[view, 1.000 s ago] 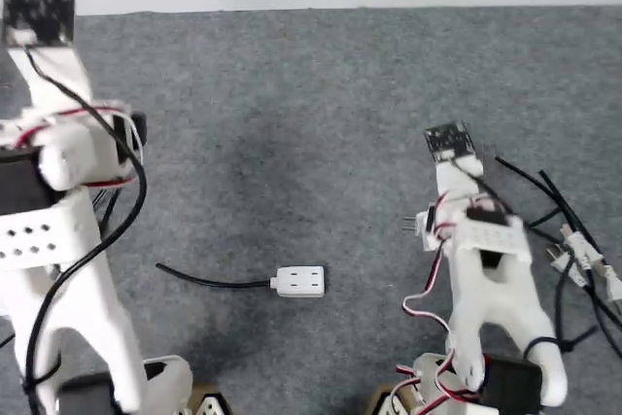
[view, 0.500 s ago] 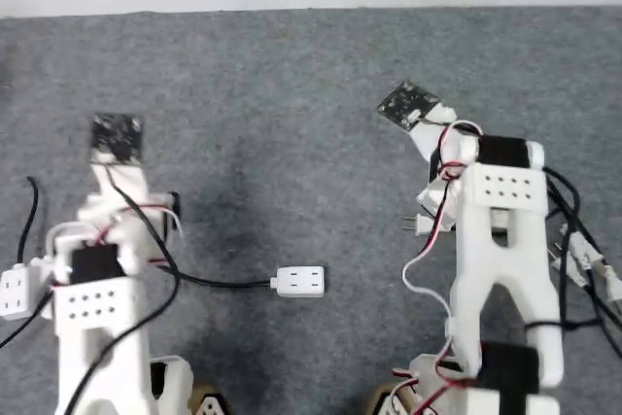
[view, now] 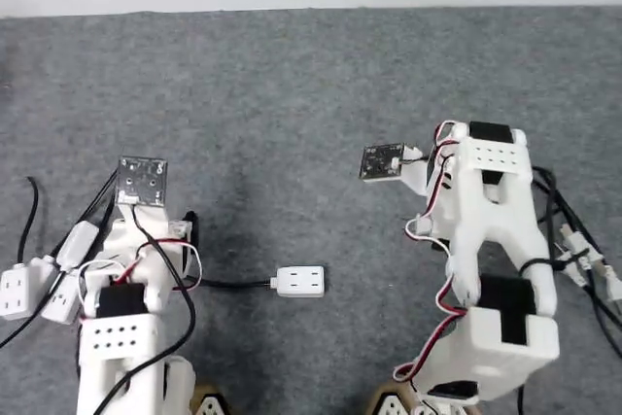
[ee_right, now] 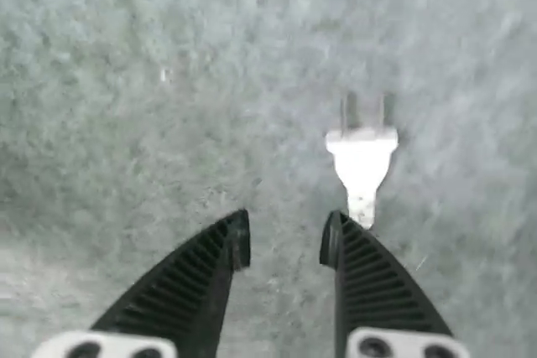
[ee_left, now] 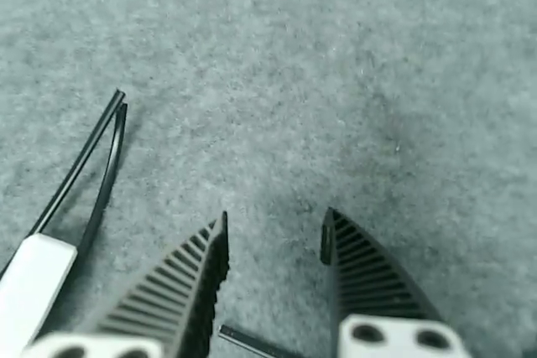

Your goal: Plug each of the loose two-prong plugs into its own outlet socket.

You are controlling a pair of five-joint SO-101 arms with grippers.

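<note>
The left gripper [ee_left: 275, 232] was released, its jaws standing apart above the grey table [view: 292, 94] with nothing between them. A white housing [ee_left: 29, 282] lay just beside its left finger, with black cables running away from it. The right gripper [ee_right: 288, 236] was likewise released and empty. A white two-prong plug [ee_right: 362, 153] lay flat on the table just beyond one fingertip of the right gripper, prongs pointing away from the gripper. In the high view, a white outlet socket [view: 299, 282] lay between the two arms, its black cable [view: 233, 285] running toward the left arm. Two further white sockets [view: 12, 291] lay at the left edge, and loose white plugs [view: 583, 255] on black cables lay at the right edge.
</note>
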